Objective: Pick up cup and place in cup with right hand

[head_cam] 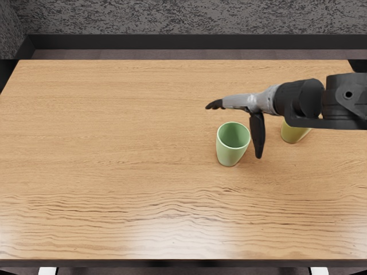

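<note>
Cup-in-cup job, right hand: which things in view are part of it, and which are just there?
Job:
- green cup
- yellow cup, partly hidden
- right hand, open, holding neither

Just there:
- wooden table, support only
- two small white shapes at the bottom edge, can't tell what

Simulated room, exact kind indeterminate, wood-grain table [103,114], mottled grey wall [183,17] beyond, black baseboard [183,41] along its foot, narrow strip of brownish floor [172,54].

Right hand [252,103] near, perhaps above, green cup [230,153]
</note>
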You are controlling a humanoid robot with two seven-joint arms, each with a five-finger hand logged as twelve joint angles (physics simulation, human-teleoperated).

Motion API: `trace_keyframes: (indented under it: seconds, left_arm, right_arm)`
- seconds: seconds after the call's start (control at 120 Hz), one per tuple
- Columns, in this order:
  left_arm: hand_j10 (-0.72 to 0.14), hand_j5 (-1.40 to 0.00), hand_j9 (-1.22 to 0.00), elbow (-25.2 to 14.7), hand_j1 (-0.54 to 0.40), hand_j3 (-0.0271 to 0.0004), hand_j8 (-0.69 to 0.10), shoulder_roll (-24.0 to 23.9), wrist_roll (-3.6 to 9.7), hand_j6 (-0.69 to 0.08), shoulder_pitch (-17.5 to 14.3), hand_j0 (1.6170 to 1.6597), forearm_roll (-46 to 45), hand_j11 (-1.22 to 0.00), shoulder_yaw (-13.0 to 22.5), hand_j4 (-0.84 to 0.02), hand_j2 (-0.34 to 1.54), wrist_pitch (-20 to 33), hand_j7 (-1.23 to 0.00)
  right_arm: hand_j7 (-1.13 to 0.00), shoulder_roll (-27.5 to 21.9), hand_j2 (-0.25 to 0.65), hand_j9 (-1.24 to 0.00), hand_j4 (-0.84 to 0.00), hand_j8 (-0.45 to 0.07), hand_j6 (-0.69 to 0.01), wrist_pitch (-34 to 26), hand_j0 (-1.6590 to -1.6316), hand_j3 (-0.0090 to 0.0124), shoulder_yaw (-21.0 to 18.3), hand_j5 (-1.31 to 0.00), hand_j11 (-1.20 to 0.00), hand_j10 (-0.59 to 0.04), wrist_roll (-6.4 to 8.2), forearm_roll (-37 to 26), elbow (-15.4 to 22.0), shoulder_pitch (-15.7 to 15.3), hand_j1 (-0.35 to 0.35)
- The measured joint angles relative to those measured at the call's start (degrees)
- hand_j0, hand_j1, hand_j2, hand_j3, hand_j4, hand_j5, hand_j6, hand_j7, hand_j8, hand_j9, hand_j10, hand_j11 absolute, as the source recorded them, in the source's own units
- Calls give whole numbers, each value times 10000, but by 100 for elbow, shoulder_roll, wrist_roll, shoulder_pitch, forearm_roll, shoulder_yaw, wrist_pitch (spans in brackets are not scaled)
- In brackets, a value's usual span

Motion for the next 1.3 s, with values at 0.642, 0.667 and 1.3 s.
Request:
trace_keyframes:
  seconds: [0.642, 0.667, 1.3]
  left_arm:
    - [-1, -1, 0, 3, 3490, 0, -2, 0, 0, -2, 0, 16581, 0, 0, 0, -2, 0, 0, 0]
    - [-1, -1, 0, 2, 3490, 0, -2, 0, 0, -2, 0, 16581, 0, 0, 0, -2, 0, 0, 0]
    - [0, -2, -1, 1, 3489, -1, -1, 0, 0, -2, 0, 16581, 1, -1, -1, -1, 1, 0, -1]
  right_arm:
    - [-2962, 263, -316, -2968, -2311, -2316, -2327, -1196, -16583, 0, -30, -2970, -2967, -2306, -23, -968, 74, -841, -474]
    - [-2994, 264, -414, -3012, -2326, -2335, -2355, -1222, -16582, 0, -32, -3018, -3010, -2326, -24, -982, 74, -858, -332]
    - [-4927, 464, 847, -5095, -3720, -3364, -3371, -1634, -16561, -6, 78, -5098, -5083, -3730, -27, -933, 34, -1001, 1213]
